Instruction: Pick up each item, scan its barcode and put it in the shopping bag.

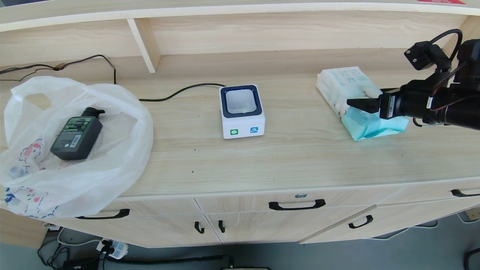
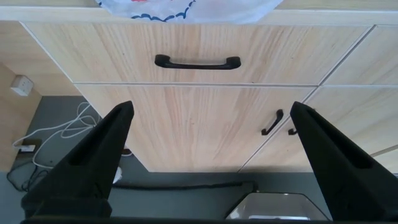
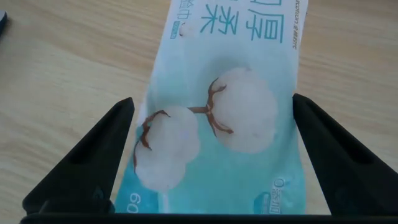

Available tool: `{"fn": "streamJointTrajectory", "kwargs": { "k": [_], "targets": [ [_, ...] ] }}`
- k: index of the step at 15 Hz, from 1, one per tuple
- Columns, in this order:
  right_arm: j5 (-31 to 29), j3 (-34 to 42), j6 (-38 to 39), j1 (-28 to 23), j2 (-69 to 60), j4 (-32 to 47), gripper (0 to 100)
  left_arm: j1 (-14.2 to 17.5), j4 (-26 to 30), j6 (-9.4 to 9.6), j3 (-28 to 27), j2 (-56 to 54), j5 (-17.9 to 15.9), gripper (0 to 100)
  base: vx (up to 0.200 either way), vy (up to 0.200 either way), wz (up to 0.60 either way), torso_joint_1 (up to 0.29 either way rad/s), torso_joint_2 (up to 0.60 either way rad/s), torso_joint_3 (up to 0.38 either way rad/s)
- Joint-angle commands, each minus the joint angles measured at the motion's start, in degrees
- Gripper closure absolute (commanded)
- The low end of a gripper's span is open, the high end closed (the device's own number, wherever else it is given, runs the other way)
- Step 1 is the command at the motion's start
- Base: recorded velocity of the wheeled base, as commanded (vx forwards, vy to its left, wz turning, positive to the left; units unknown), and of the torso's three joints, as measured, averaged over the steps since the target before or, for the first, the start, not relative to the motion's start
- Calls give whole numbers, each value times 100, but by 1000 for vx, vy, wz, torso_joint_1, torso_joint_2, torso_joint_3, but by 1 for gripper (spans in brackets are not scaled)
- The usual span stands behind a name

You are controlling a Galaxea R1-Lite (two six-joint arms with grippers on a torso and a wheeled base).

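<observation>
Right pincer (image 1: pixel 356 104) is held spread over the tissue pack (image 1: pixel 343 84), which is judged soft, light and slippery-wrapped, best gripped gently across its narrow width.

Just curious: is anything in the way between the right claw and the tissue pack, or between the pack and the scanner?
Nothing visible. The open right gripper straddles the tissue pack, a finger on each side, and nothing lies on the counter between pack and scanner.
</observation>
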Motion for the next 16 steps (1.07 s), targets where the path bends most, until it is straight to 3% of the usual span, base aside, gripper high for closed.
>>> {"fn": "streamJointTrajectory", "kwargs": {
  "k": [1, 9, 12, 13, 16],
  "targets": [
    [-10, -31, -1, 102, 95, -2, 0, -1, -1, -5, 0, 1, 1, 0, 0, 0, 0, 0, 0, 0],
    [-62, -321, -1, 225, 710, 77, 0, -1, -10, 12, 0, 1, 1, 0, 0, 0, 0, 0, 0, 0],
    [-379, -602, 359, 251, 903, 25, 0, -1, -19, 21, 0, 1, 1, 0, 0, 0, 0, 0, 0, 0],
    [-388, -532, 368, 251, 886, 25, 100, -1, -19, 39, 0, 1, 1, 0, 0, 0, 0, 0, 0, 0],
    [-396, -575, 473, 313, 842, -107, 100, -1, -37, 47, 0, 1, 1, 0, 0, 0, 0, 0, 0, 0]
  ]
}}
